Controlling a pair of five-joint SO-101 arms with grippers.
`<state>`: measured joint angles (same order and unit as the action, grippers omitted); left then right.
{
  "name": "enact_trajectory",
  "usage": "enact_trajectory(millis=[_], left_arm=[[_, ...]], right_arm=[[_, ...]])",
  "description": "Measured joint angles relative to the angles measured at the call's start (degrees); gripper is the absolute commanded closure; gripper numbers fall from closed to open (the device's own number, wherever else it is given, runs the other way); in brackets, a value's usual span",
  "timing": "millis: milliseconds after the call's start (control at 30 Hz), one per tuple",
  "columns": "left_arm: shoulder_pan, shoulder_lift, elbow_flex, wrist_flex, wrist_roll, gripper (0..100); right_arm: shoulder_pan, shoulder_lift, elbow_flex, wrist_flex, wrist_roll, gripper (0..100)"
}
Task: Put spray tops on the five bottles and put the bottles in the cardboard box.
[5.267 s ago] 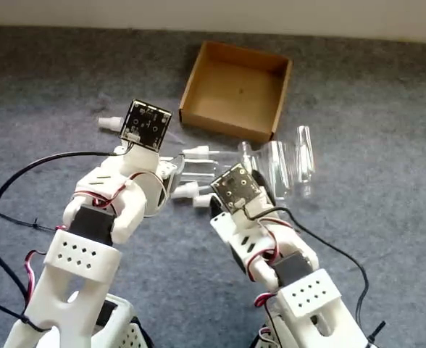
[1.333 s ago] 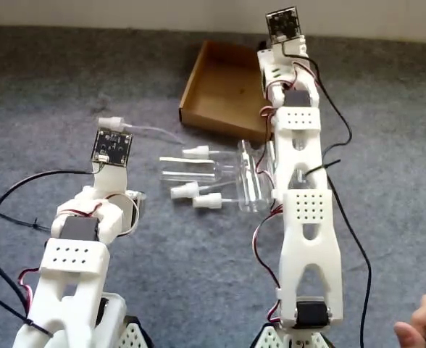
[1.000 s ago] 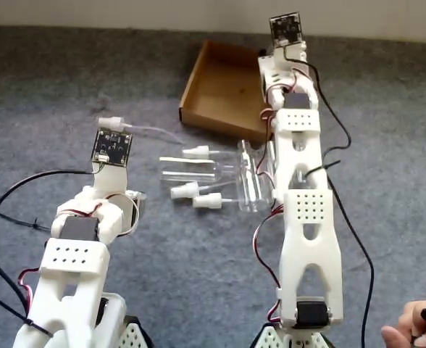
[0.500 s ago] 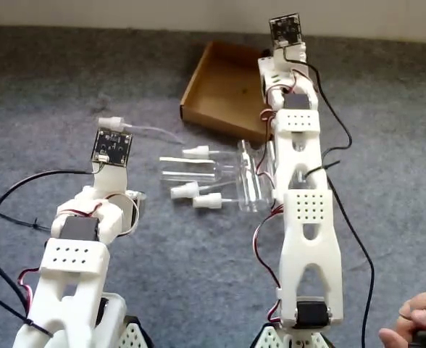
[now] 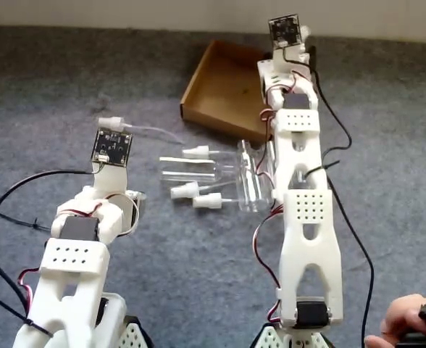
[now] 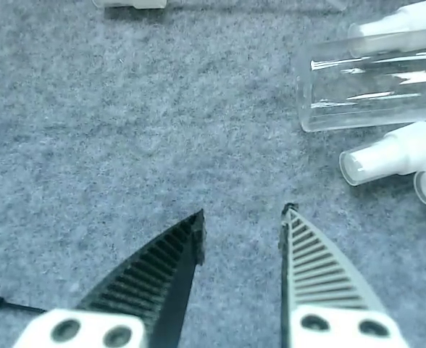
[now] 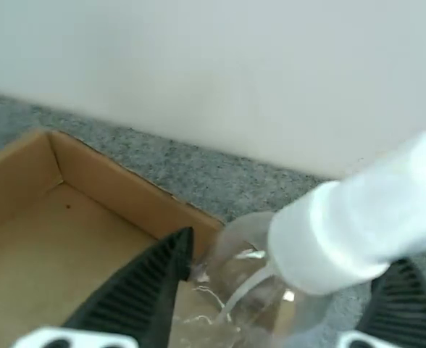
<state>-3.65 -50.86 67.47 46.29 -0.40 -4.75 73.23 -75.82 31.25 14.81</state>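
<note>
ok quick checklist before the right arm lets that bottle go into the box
1. Spray top on: ok. A white spray top sits on the clear bottle.
2. Grip: not ok. The right gripper is opening around the bottle.
3. Bottle over the inside of the cardboard box: cannot tell. It hangs by the box's wall.
4. Left gripper out of the way: ok. It is open over the carpet, apart from the box.
5. Rest of the job: not ok. Loose spray tops and loose bottles lie on the carpet.
</note>
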Motion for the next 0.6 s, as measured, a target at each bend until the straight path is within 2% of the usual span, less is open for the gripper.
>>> enact_trajectory(millis=[167, 600], left_arm=[[0.0, 0.0, 0.0, 0.0, 0.0, 83], [0.0, 0.0, 0.0, 0.0, -2.5, 83]], right_arm=[[-0.7, 0.0, 0.0, 0.3, 0.0, 60.8], [-0.7, 0.1, -1.5, 0.4, 1.5, 60.6]])
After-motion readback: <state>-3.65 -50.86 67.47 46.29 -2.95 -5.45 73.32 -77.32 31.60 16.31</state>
